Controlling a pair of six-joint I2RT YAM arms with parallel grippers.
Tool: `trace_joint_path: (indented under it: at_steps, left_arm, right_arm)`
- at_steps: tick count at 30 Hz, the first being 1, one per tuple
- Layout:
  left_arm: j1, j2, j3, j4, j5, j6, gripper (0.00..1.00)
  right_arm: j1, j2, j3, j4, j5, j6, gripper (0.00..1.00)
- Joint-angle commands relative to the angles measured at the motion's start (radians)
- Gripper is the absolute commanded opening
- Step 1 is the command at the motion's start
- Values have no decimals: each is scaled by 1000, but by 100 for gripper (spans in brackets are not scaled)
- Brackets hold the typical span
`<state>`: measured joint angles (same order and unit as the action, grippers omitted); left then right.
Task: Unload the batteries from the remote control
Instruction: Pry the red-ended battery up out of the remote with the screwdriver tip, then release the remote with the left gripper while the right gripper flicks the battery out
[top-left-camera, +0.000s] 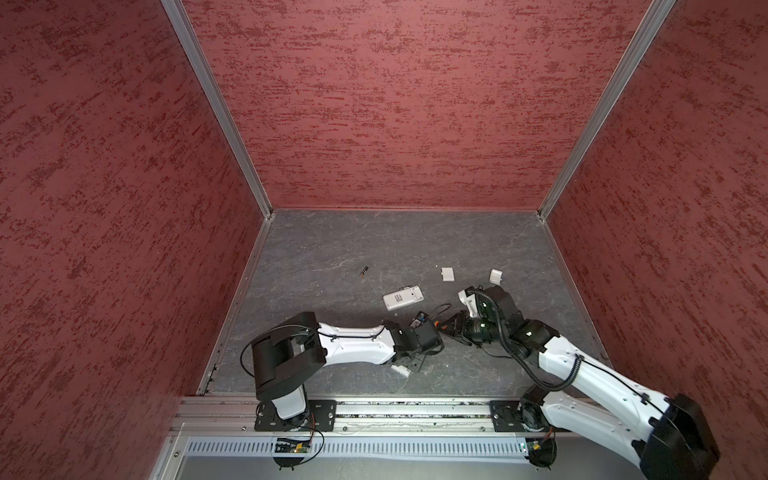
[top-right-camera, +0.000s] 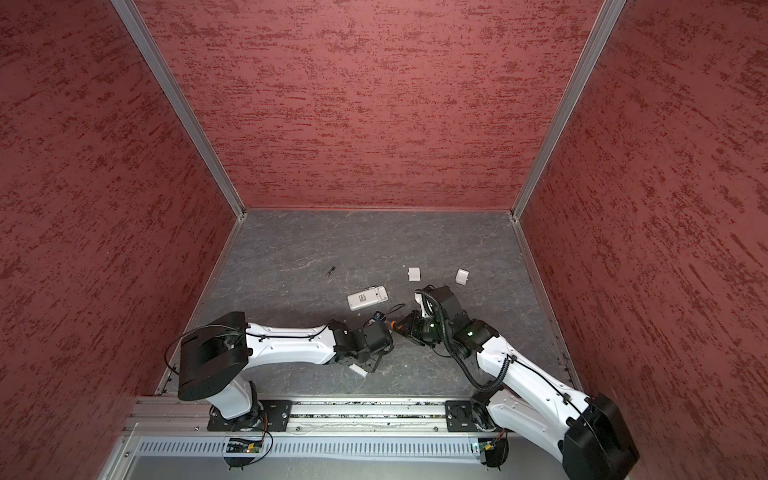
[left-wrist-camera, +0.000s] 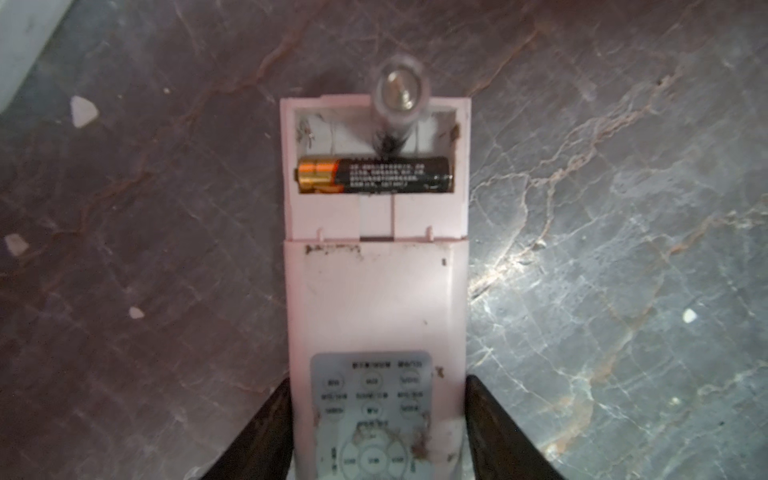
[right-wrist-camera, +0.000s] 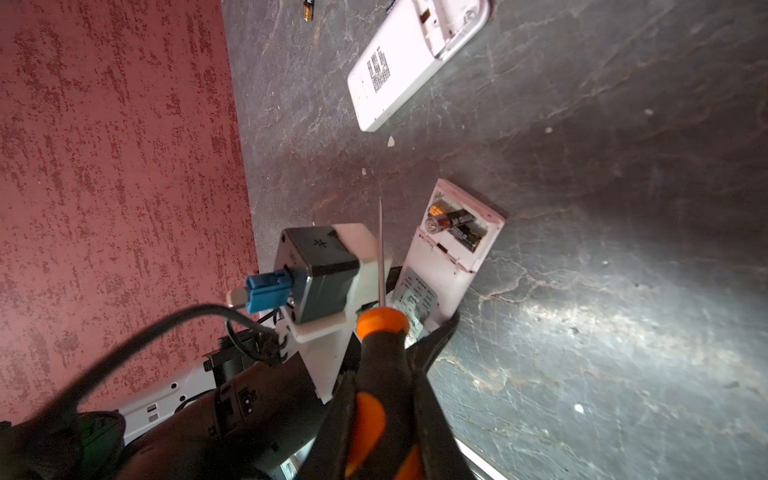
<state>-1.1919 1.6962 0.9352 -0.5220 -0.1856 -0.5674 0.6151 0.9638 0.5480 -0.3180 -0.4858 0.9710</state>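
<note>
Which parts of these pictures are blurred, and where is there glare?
Left wrist view: the raised battery is out of focus, the lying battery sharp; glare on the table. Right wrist view: the screwdriver handle is blurred, glare on the table too.

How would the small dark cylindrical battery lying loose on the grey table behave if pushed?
The small dark cylindrical battery with a coppery end lies on its side, so a sideways push would probably roll it. The grey marbled table looks flat and smooth, so little would likely stop it. Being tiny and round, it may slip when pinched.
</note>
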Motion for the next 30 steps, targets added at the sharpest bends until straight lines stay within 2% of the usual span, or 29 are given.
trace_joint_path:
  at_steps: [1, 8, 15, 23, 30]
  left_arm:
    - [-13, 13, -22, -24, 56, -5, 68]
    - [-8, -11, -27, -56, 21, -25, 76]
    - [-9, -75, -45, -85, -16, -62, 78]
    - [-34, -259, -49, -118, -51, -184, 79]
    - [-64, -313, -39, -194, -112, -263, 79]
  right_arm:
    - [-2, -17, 15, 37, 24, 5, 0]
    - [-1, -25, 11, 39, 26, 7, 0]
    - [-1, -33, 9, 47, 17, -2, 0]
    - [-2, -19, -6, 90, -56, -39, 0]
    - [-1, 4, -72, 177, -129, -35, 0]
